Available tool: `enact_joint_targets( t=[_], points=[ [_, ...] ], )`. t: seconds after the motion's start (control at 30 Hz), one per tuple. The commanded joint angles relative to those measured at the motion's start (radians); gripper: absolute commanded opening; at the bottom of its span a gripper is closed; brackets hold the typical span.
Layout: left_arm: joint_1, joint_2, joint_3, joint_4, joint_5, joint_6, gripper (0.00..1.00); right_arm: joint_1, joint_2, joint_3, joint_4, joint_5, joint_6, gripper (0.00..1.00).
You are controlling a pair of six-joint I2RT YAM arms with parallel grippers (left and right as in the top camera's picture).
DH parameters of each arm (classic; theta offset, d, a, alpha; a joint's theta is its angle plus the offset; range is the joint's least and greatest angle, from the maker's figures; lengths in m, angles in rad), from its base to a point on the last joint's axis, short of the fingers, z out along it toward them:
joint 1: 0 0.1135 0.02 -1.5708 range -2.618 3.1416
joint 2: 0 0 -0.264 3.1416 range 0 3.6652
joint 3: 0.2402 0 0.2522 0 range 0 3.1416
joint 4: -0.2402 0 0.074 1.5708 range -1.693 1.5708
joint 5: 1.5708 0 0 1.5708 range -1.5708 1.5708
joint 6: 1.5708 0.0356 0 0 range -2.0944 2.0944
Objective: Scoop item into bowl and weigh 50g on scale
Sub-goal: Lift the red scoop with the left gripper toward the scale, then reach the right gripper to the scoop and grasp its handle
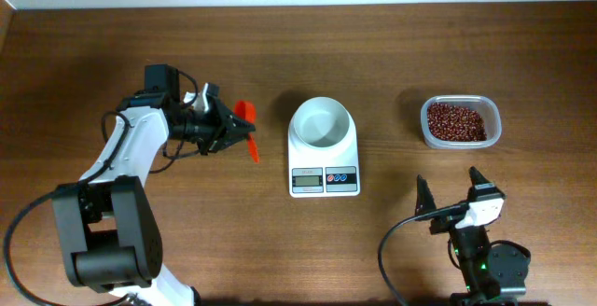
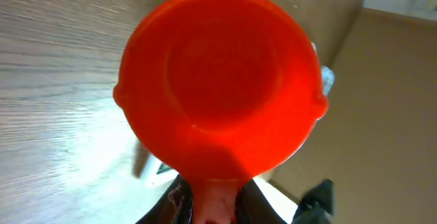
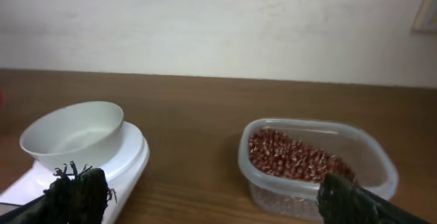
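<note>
Left gripper (image 1: 222,131) clamps empty orange plastic scoop (image 1: 244,113) by handle. Right of it, round white bowl (image 1: 322,124) sits on white rectangular scale (image 1: 324,181) for weighing. Right gripper (image 1: 448,181) wide, moving.

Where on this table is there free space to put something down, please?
Bare wood lies between the scale and the clear container, in front of the scale up to the open right gripper, and along the far edge behind the bowl. It is tight between the scale and the orange scoop that the left gripper holds.
</note>
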Motion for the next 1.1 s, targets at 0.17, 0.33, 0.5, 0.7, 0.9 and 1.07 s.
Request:
enact_joint_targets(
  t=[0.17,0.33,0.5,0.7,0.9,1.07],
  points=[
    [0.003,0.010,0.017,-0.004,0.118,-0.134,0.00,-0.007,0.230,0.446,-0.244,-0.014,0.114,0.99],
    [0.003,0.010,0.017,-0.032,0.191,-0.164,0.00,-0.006,0.665,0.811,-0.500,-0.219,0.114,0.99],
    [0.003,0.010,0.017,-0.062,0.282,-0.220,0.00,-0.007,1.021,1.061,-0.608,-0.572,0.119,0.99],
    [0.003,0.010,0.017,-0.061,0.270,-0.219,0.00,-0.005,1.277,1.062,-0.620,-0.895,0.119,0.73],
    [0.003,0.010,0.017,-0.042,0.180,-0.235,0.00,0.208,1.312,1.062,-0.607,-0.496,0.289,0.65],
    [0.001,0.010,0.017,0.043,0.175,-0.272,0.00,0.519,1.315,1.062,-0.390,-0.106,0.512,0.65]
  ],
)
